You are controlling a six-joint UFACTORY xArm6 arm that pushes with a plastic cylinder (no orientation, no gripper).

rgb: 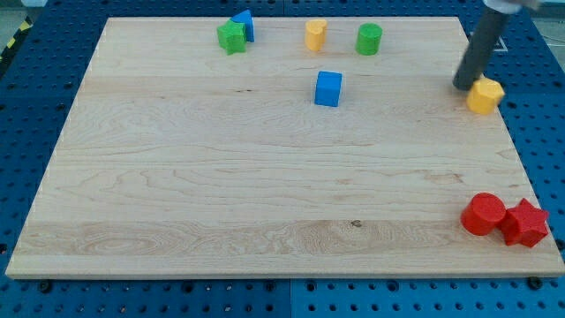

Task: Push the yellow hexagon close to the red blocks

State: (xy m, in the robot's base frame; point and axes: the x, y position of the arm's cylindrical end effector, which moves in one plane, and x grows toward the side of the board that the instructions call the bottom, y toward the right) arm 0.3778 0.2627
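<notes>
- Pale wooden board lies on a blue perforated bench and takes up nearly the whole view.
- My tip sits at the view's upper right, touching or just beside the upper-left side of the yellow hexagon; it is a bare rod, so nothing opens, closes or holds.
- That hexagon rests close to the board's right edge, well apart from the red cylinder and red star, which touch each other in the bottom-right corner.
- Contact from the upper left risks driving the hexagon rightward off the board rather than down toward the reds.
- An off-centre push may also spin it away from my tip.
- Overshooting could knock the red pair over the nearby edge.
</notes>
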